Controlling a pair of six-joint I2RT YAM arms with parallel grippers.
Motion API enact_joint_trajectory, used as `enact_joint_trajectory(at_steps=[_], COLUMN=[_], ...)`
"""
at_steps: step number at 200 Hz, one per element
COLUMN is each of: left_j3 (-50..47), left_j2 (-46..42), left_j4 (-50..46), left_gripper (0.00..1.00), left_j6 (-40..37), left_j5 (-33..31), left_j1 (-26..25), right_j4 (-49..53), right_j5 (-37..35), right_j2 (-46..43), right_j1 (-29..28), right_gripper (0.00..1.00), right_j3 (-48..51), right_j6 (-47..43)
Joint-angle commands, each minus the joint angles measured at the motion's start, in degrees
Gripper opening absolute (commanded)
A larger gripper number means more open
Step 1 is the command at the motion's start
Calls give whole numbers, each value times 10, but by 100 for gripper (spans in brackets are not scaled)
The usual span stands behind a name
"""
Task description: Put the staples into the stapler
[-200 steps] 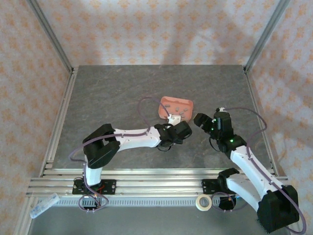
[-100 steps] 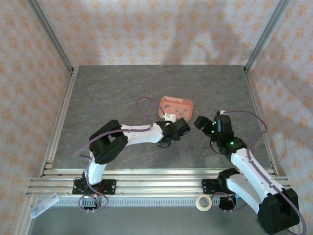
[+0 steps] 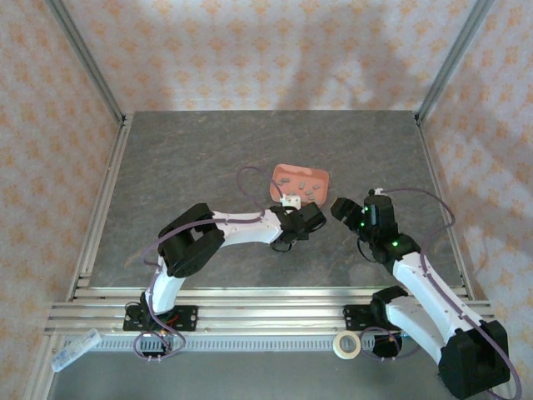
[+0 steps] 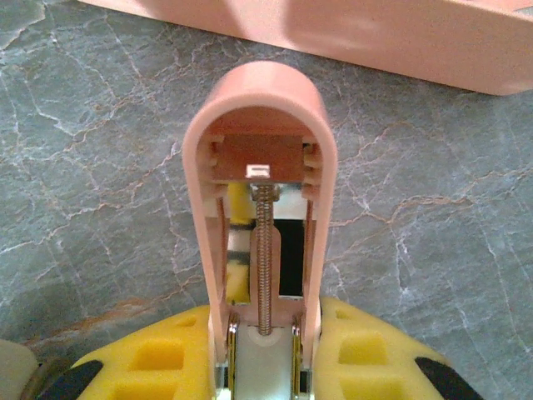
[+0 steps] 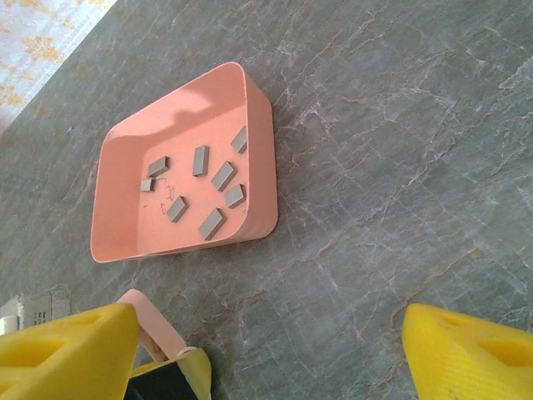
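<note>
**A:** What has changed for us in the last second?

**B:** Nearest us, our left arm has drawn its elbow inward. The left gripper [image 4: 265, 354] has edged slightly toward the tray [image 5: 260, 158] and is clamped on the base of the pink stapler [image 4: 262, 125].

**A:** And our right side?

**B:** The right gripper [image 5: 266, 350] has barely moved. It hangs just right of the stapler over bare desk [image 5: 400, 167], its yellow fingers [image 5: 67, 342] spread wide with nothing between them.

**A:** Is the stapler ready?

**B:** Its lid is swung open and the spring rod shows. We see no strip inside.

**A:** Where are the staples [image 5: 222, 176]?

**B:** Farther off, lying loose on the tray floor, just beyond the stapler's tip. We judge that loading has not begun. The stapler is now presented close by, so our right gripper's next job is picking one strip.
</note>
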State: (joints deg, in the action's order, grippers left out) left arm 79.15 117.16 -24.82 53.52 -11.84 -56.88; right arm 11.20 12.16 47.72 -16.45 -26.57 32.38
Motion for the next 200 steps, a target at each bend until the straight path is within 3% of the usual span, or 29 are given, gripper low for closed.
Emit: enact_joint_trajectory(at_steps=[1, 72, 140, 200], left_j3=[14, 23, 22, 2], left_j2=[8, 2, -9, -83], left_j4=[-18, -24, -28, -23], left_gripper=[27, 47, 52, 61], left_j6=[5, -5, -6, -22], left_j5=[-3, -4, 3, -6], left_j1=[1, 1, 1, 0], right_j4=[10, 11, 8, 22], right_j5=[-11, 4, 15, 64], right_j2=[-4, 8, 25, 76], right_j1=[2, 2, 2, 2], right_gripper=[82, 83, 83, 82], right_j3=[0, -10, -22, -65], right_j6=[4, 0, 0, -6])
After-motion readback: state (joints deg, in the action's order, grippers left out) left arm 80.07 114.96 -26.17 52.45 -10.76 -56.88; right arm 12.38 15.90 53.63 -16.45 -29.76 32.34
